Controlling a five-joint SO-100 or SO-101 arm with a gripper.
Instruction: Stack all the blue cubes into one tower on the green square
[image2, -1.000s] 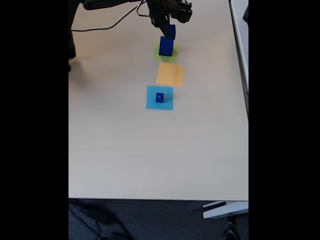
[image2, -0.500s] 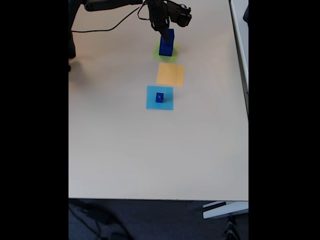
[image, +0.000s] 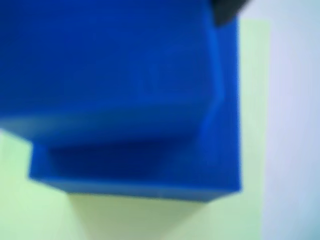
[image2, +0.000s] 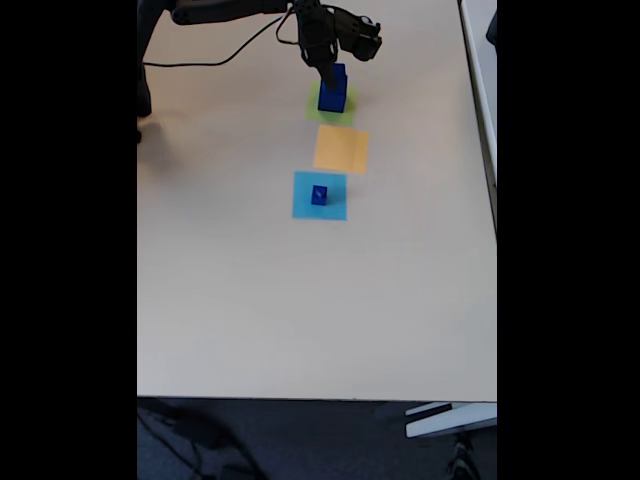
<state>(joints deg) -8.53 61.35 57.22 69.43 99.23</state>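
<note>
We're looking down on the table (image2: 250, 300) in the fixed view, and the gripper (image2: 328, 66) sits right at the top of a stack of blue cubes (image2: 333, 90) on the green square (image2: 316, 112). How many cubes are in that stack we can't count from here; it reads as one dark blue column. The jaws grip the top cube. In the wrist view we get a blurred close-up: an upper blue cube (image: 105, 65) on a wider lower one (image: 150, 165), green paper (image: 40, 210) beneath, a dark scrap at the top edge. One small blue cube (image2: 319, 195) sits on the light-blue square (image2: 305, 205), beyond the orange square (image2: 341, 149)
</note>
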